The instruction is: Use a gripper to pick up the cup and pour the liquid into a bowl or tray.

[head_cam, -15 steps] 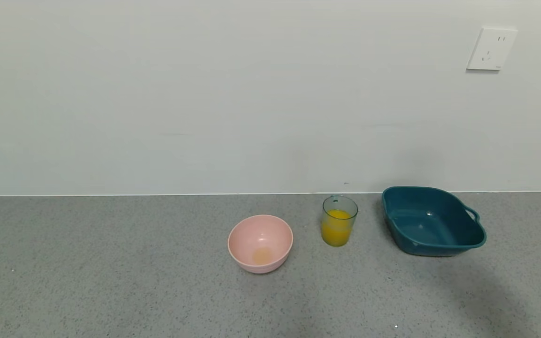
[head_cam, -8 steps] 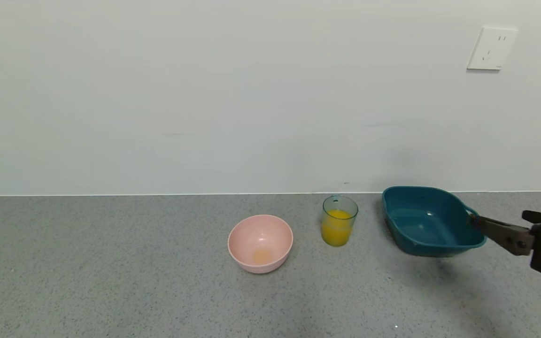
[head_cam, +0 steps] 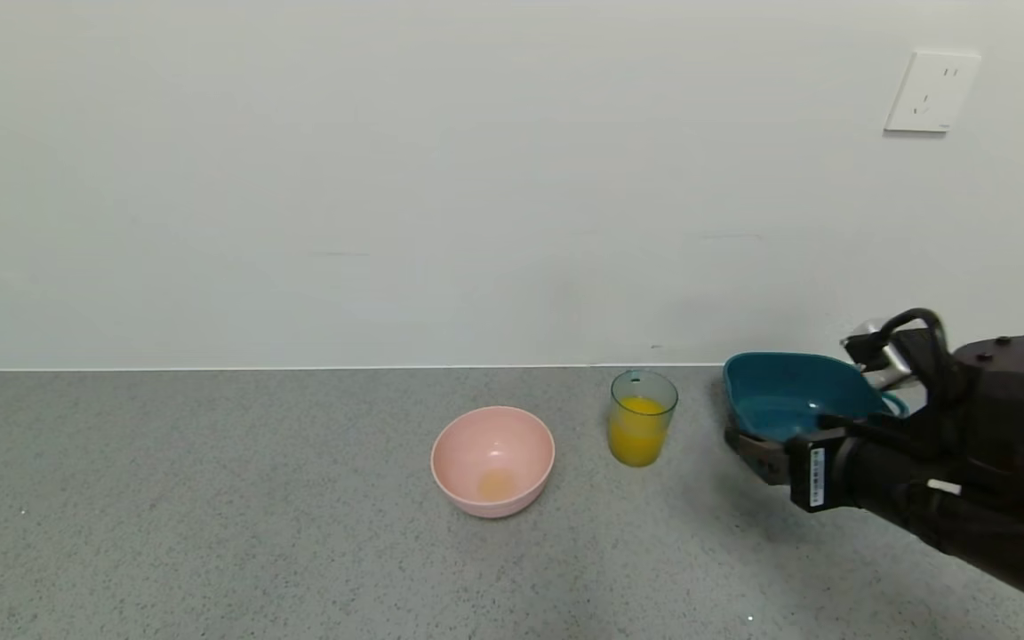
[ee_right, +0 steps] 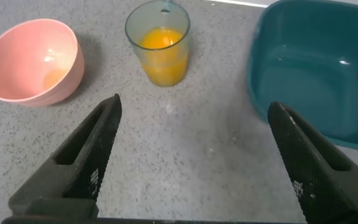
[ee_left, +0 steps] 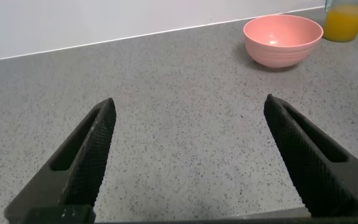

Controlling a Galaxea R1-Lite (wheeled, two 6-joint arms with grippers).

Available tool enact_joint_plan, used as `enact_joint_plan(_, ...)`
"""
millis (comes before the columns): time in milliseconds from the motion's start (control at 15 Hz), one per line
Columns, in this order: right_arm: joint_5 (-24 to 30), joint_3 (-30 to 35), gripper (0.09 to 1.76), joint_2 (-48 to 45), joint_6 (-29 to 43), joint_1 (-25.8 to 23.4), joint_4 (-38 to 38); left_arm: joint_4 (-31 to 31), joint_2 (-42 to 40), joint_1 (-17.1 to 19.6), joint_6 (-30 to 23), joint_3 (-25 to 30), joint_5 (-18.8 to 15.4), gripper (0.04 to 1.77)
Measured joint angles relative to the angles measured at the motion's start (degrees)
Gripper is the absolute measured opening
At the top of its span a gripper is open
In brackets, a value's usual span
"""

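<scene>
The cup (head_cam: 643, 418) stands upright on the grey counter, about half full of orange-yellow liquid (head_cam: 636, 437). The dark teal tray (head_cam: 779, 396) sits just right of it. My right gripper (head_cam: 770, 437) hovers open in front of the tray's near left corner, right of the cup and apart from it. In the right wrist view the cup (ee_right: 158, 50) and its liquid (ee_right: 158, 38) lie ahead of the wide-open gripper (ee_right: 192, 109), with the tray (ee_right: 316, 68) to one side. Nothing is between its fingers. My left gripper (ee_left: 188, 106) is open over bare counter, outside the head view.
A round pink bowl (head_cam: 492, 460) with a faint orange residue sits left of the cup; it also shows as the pink bowl (ee_left: 283, 40) in the left wrist view. A white wall with a socket (head_cam: 930, 92) runs right behind the counter.
My right arm has come in from the right edge and moved left, now covering the tray's near right part. Cup, bowl and tray have not moved.
</scene>
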Motion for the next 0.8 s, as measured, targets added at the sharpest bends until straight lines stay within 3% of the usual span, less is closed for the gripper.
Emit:
enact_joint_plan(533,-2.6,-1.8,1.71,18.6,0.0,2.1,-12.8,0.0,0.0,0.0,0.0,0.0,0.0,1.72)
enact_joint_plan(800,-3.0,-4.3,1.71,25.5,0.0,3.0,-15.7,0.0,0.0,0.0,0.0,0.0,0.0,1.72)
